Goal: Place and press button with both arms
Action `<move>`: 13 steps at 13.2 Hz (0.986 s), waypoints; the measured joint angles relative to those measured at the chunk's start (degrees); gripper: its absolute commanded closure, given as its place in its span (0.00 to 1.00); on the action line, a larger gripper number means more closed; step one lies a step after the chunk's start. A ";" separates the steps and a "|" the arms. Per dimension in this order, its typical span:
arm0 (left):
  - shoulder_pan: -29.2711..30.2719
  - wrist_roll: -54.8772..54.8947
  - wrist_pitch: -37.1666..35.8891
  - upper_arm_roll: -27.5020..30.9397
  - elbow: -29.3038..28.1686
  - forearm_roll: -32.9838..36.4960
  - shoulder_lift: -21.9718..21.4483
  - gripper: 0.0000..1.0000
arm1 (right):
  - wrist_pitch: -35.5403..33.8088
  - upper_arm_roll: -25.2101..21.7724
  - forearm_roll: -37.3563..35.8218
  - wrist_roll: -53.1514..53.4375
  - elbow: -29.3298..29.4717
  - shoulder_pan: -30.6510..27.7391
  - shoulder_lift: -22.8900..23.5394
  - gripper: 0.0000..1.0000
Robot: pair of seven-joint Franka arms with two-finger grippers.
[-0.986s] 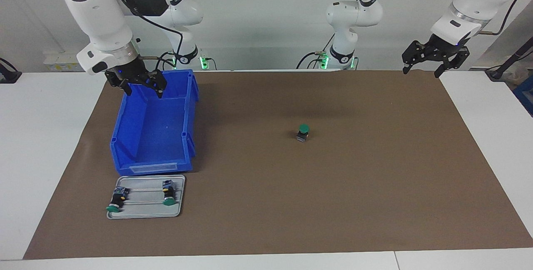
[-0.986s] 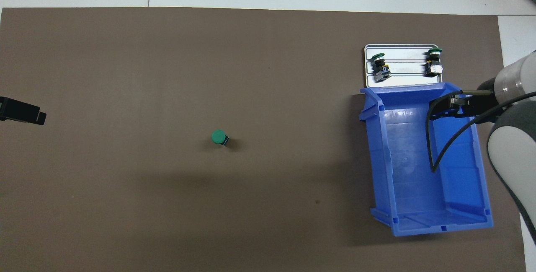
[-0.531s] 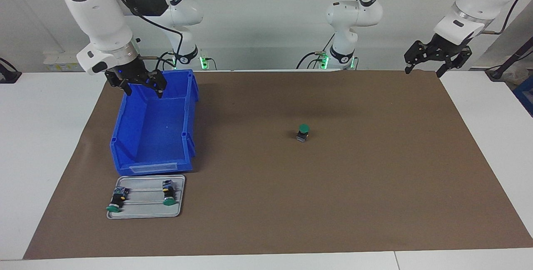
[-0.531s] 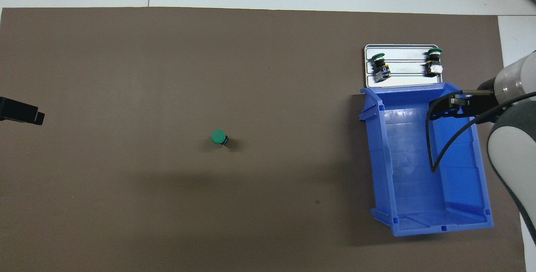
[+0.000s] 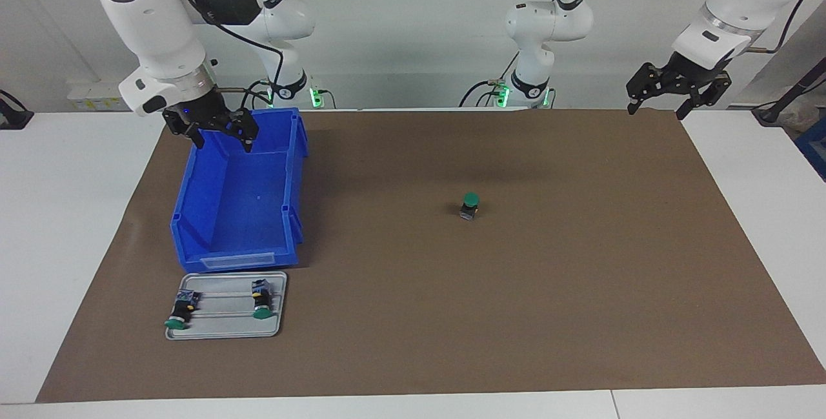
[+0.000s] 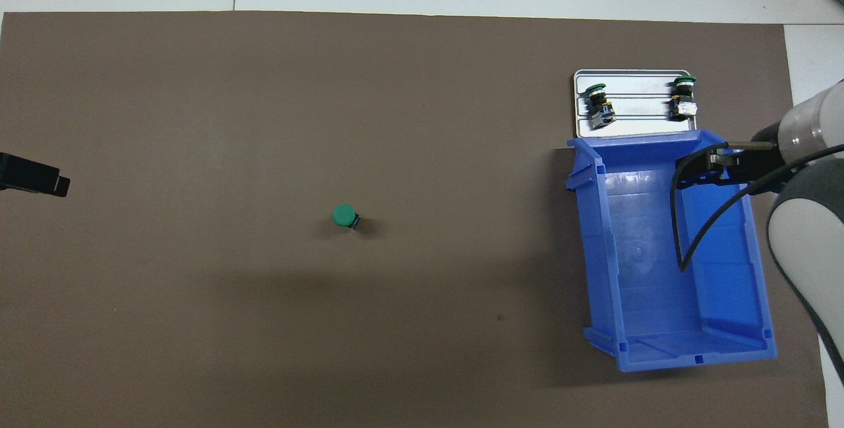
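Note:
The button (image 5: pixel 470 204) stands upright on the brown mat near the middle of the table, green cap up; from above its cap (image 6: pixel 344 215) is a green disc. My left gripper (image 5: pixel 656 111) hangs open and empty over the middle of the mat's edge at the left arm's end, well away from the button. My right gripper (image 5: pixel 223 145) is open and empty over the tray end of the blue bin (image 5: pixel 235 257). Neither gripper touches anything.
A small grey tray (image 5: pixel 222 328) lies just past the bin, farther from the robots, with two more green-capped buttons (image 5: pixel 179 310) (image 5: pixel 261 299) lying on their sides. The blue bin (image 6: pixel 597 250) holds nothing. The brown mat (image 6: pixel 264 85) covers most of the white table.
The left gripper has hardly moved. The right arm, the button and the tray have not moved.

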 measured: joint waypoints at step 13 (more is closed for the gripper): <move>0.00 0.00 -0.03 0.00 0.00 0.00 -0.01 0.00 | -0.05 -0.22 0.00 0.00 -0.03 -0.76 0.00 0.00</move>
